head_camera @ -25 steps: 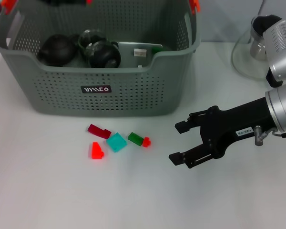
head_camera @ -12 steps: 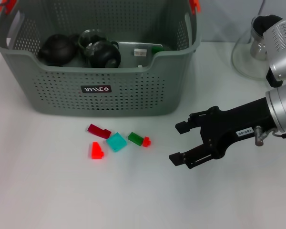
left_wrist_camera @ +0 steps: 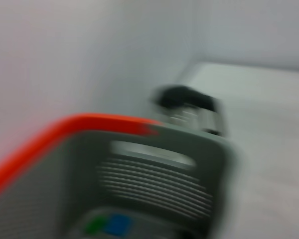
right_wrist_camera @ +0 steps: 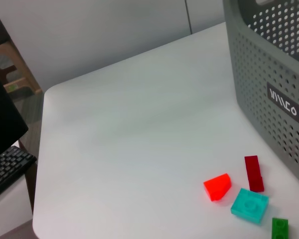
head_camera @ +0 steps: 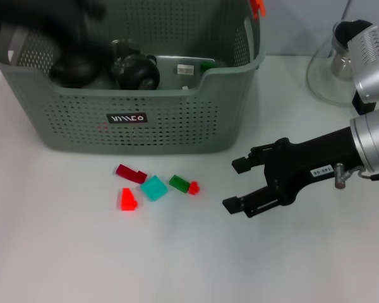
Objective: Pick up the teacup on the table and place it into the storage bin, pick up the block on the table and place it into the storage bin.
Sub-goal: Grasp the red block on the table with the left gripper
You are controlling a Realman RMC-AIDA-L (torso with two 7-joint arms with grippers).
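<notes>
The grey-green storage bin (head_camera: 177, 120) stands at the back of the white table, also seen as a perforated wall (right_wrist_camera: 269, 59) and a blurred rim (left_wrist_camera: 154, 184). Dark round teaware (head_camera: 136, 71) lies inside it; I cannot tell which piece is the teacup. Loose blocks lie in front of the bin: dark red (head_camera: 131, 173), teal (head_camera: 154, 187), green (head_camera: 179, 183), small red (head_camera: 194, 187) and orange-red (head_camera: 127, 199). My right gripper (head_camera: 237, 186) hovers open to the right of the blocks, holding nothing. My left arm (head_camera: 44, 16) is a dark blur over the bin's back left corner.
A glass teapot (head_camera: 331, 69) stands at the back right, behind my right arm. The bin's orange handle clip (head_camera: 258, 7) marks its right rim. In the right wrist view the table's left edge (right_wrist_camera: 40, 149) gives way to a dark keyboard (right_wrist_camera: 5, 167).
A dark blur of my left arm has swept in over the bin's back left corner. My right gripper has shifted very slightly; the blocks lie where they were.
</notes>
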